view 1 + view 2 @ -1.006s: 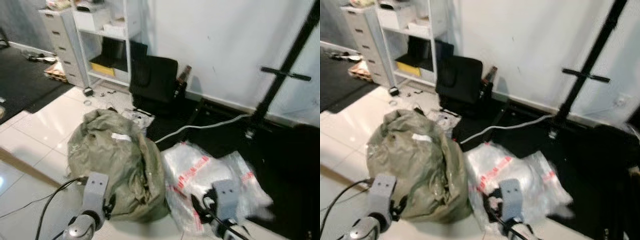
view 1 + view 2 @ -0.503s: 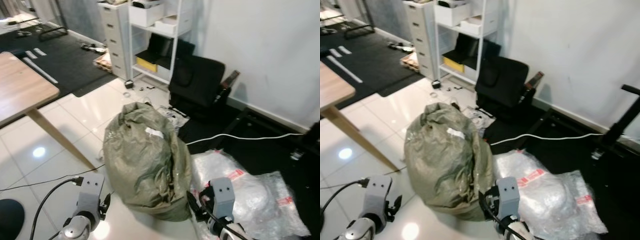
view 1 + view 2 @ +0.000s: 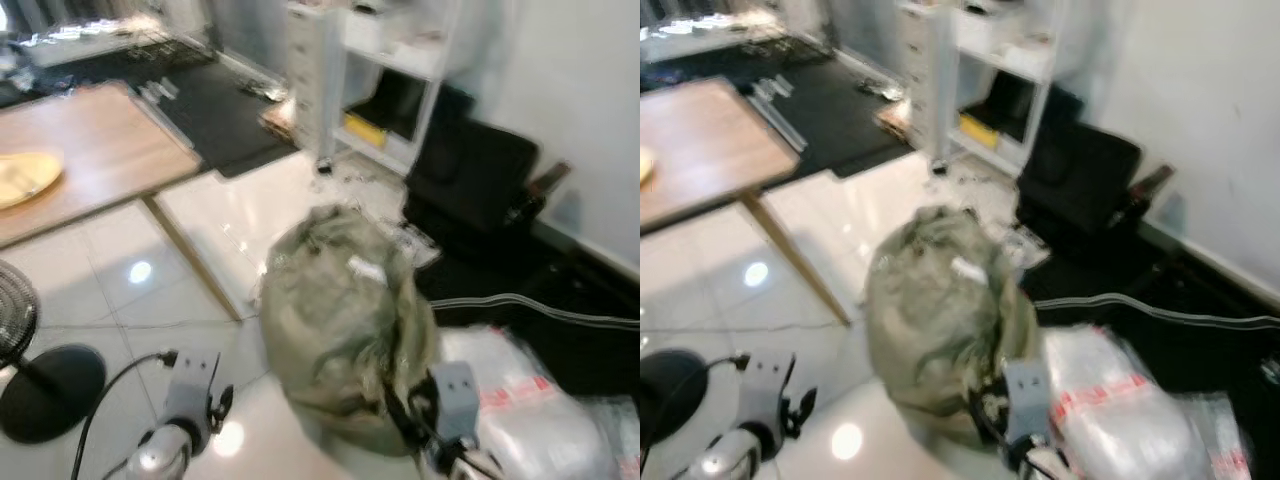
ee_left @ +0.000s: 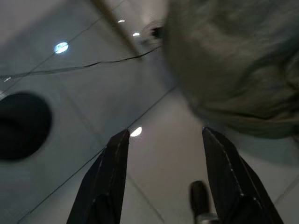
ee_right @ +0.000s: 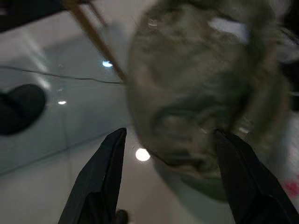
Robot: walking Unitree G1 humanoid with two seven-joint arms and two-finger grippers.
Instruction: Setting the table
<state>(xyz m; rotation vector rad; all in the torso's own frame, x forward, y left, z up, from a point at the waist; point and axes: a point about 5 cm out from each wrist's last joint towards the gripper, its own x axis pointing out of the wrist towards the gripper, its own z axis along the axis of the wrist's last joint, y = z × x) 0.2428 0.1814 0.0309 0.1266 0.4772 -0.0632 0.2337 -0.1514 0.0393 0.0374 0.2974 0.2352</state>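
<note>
A wooden table (image 3: 110, 150) stands at the far left, with a yellow plate (image 3: 25, 178) on its left part. Both arms hang low over the white tile floor, apart from the table. In the left wrist view my left gripper (image 4: 166, 133) is open, nothing between its fingers, with floor tiles below it and the green sack (image 4: 233, 60) just ahead. My right gripper (image 5: 170, 133) is open too and points at the same sack (image 5: 201, 88). The picture is blurred by motion.
A stuffed olive-green sack (image 3: 345, 320) sits on the floor straight ahead. Clear plastic bags (image 3: 545, 425) lie to its right. A black fan base (image 3: 50, 392) stands at the lower left. Behind are a white shelf unit (image 3: 385, 60), a black chair (image 3: 475, 185) and a white cable (image 3: 545, 305).
The camera has swung to the left: the table has come further into view, the yellow plate now shows, and the sack has slid to the right. Both grippers have shifted and turned a little.
</note>
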